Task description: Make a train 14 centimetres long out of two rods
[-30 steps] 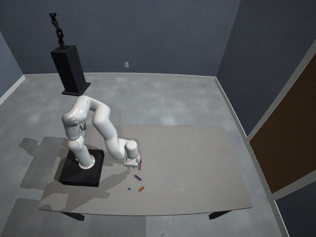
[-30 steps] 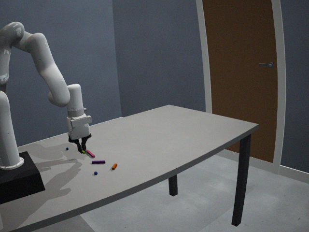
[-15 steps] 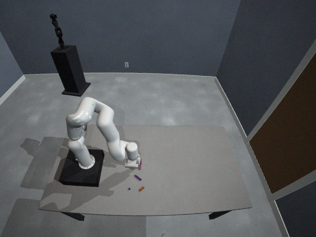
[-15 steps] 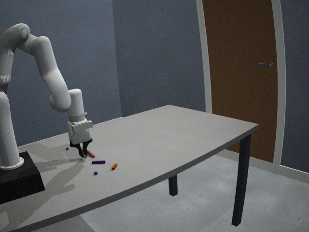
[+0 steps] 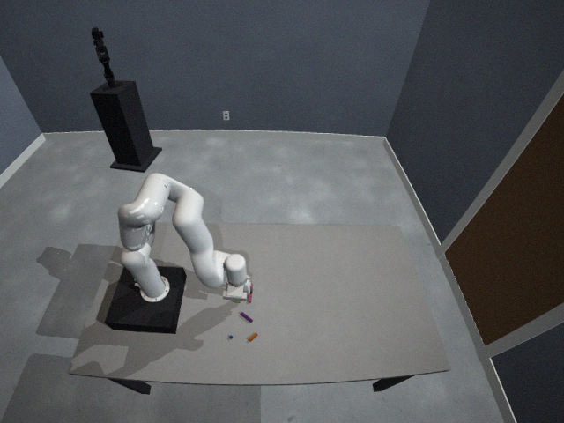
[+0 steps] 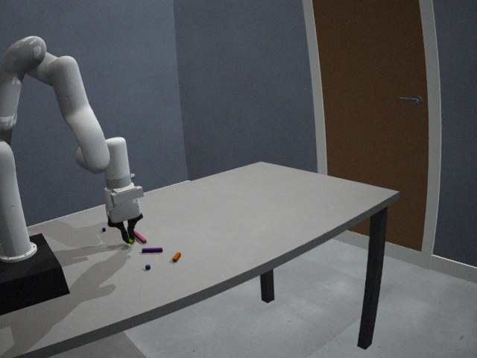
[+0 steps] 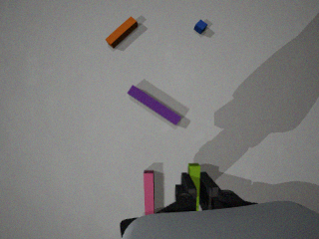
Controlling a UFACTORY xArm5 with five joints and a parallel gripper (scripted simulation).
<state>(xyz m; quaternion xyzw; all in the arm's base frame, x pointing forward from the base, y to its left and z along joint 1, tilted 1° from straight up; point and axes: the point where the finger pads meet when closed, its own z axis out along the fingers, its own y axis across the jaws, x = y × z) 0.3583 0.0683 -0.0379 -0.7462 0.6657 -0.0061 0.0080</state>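
In the wrist view the gripper (image 7: 194,194) sits at the bottom edge, its dark jaws closed on the lime rod (image 7: 194,181), which runs straight out ahead between them. Just to the left, parallel to it and apart from it, the pink rod (image 7: 150,191) lies flat on the table (image 7: 60,146); its near end is hidden under the gripper body. Farther out the purple rod (image 7: 155,106) lies at a slant, well apart from both. Beyond that lie the orange rod (image 7: 122,31) on the left and a small blue rod (image 7: 199,26) on the right.

The exterior view shows the gripper (image 6: 128,235) pointing down with its fingertips at the table, the lime rod (image 6: 130,241) low between them and the pink rod (image 6: 139,236) just beside it. Whether the lime rod touches the table cannot be told. A second blue rod (image 6: 103,229) lies behind the gripper, toward the arm's base.
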